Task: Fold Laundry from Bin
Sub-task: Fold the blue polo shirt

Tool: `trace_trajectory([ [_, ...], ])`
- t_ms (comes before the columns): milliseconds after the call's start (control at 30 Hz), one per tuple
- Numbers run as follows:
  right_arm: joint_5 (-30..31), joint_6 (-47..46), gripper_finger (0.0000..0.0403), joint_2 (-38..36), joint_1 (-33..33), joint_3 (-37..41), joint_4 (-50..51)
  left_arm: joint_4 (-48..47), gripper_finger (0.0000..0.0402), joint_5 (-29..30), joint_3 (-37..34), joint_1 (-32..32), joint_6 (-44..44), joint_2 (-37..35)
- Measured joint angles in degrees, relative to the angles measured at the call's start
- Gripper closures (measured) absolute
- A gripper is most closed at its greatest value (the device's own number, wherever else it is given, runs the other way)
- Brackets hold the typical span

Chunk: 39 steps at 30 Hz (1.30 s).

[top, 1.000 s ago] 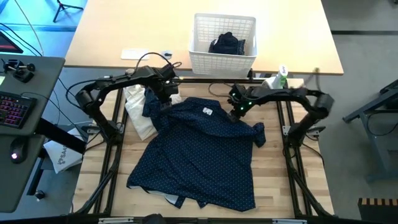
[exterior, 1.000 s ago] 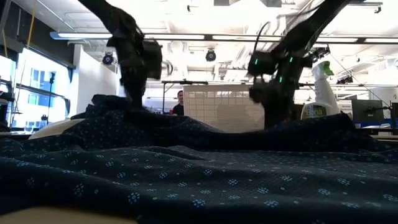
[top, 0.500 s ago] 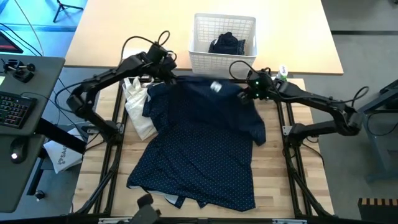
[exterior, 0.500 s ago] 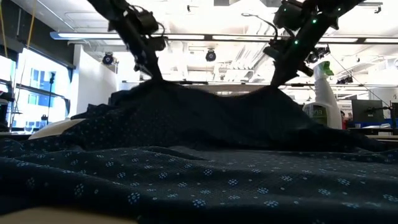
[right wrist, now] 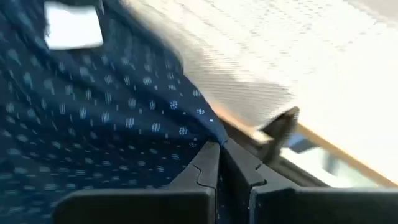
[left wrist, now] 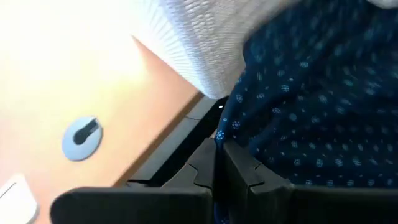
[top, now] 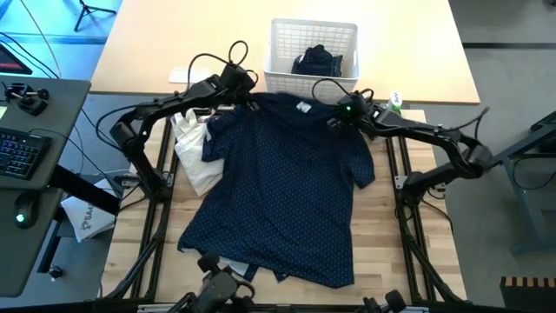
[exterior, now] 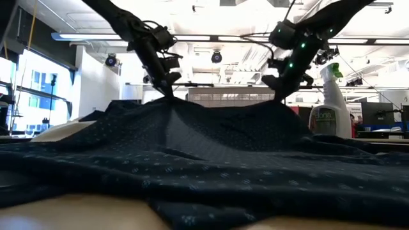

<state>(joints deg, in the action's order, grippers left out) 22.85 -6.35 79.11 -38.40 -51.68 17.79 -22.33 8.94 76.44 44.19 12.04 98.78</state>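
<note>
Both tools, left tool [top: 247, 97] and right tool [top: 334, 117], are pinching the dotted shirt's [top: 282, 191] shoulders just before the bin [top: 313, 54]; probably best pulling evenly, keeping it taut.

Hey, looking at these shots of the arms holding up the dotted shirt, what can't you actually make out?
- Dark garment in the bin: crumpled, high view too small to tell its type.
- Pale item under the dotted shirt: the shirt's hem covers nearly all of it in the high view.
- Cloth bag: partly covered by the shirt's sleeve.
- Table beyond the shirt, low view: blocked by the raised fabric.
</note>
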Motion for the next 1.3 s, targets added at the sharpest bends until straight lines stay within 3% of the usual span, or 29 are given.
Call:
trace_trajectory([
  [167, 3.7, 0.0, 0.0369, 1.6, -1.0, 0.0, -0.5, 0.7, 0.0385, -1.5, 0.0, 1.2, -2.1, 1.3],
  [367, 2.4, -7.1, 0.0274, -1.4, -1.4, 0.0, 0.4, -1.0, 0.0324, -2.7, 0.0, 2.9, -6.1, 1.2],
  [433, -3.8, -9.6, 0.0249, -3.6, -1.4, 0.0, 1.6, -1.8, 0.0305, -3.1, 0.1, 3.5, -6.4, 0.1],
  [533, -22.0, -12.7, 0.0227, -6.3, -1.2, 0.0, 3.4, -4.9, 0.0285, -4.5, 2.2, 4.0, -5.5, -1.7],
  [633, -37.9, -14.4, 0.0226, -6.8, 1.7, 0.0, 7.2, -7.8, 0.0279, -7.2, 4.5, 3.6, -3.2, -3.3],
  [700, -42.5, -14.5, 0.0237, -6.8, 6.3, 0.2, 10.1, -9.3, 0.0278, -10.4, 5.5, 2.8, -2.5, -4.7],
  [833, -42.8, -22.9, 0.0284, -6.7, 18.6, 5.4, 8.6, -15.2, 0.0280, -15.7, 6.1, 0.0, -1.6, -8.5],
  [1000, -41.2, -39.8, 0.0357, -6.7, 34.5, 14.8, -3.5, -27.8, 0.0298, -16.3, 6.1, -7.9, -1.2, -14.4],
  [1100, -34.1, -49.8, 0.0394, -6.7, 43.1, 19.9, -11.0, -34.7, 0.0311, -16.4, 5.9, -14.0, -5.0, -16.7],
  [1300, -22.8, -67.4, 0.0397, -6.7, 59.3, 26.7, -16.6, -38.7, 0.0326, -16.3, -1.6, -28.1, -21.3, -19.6],
])
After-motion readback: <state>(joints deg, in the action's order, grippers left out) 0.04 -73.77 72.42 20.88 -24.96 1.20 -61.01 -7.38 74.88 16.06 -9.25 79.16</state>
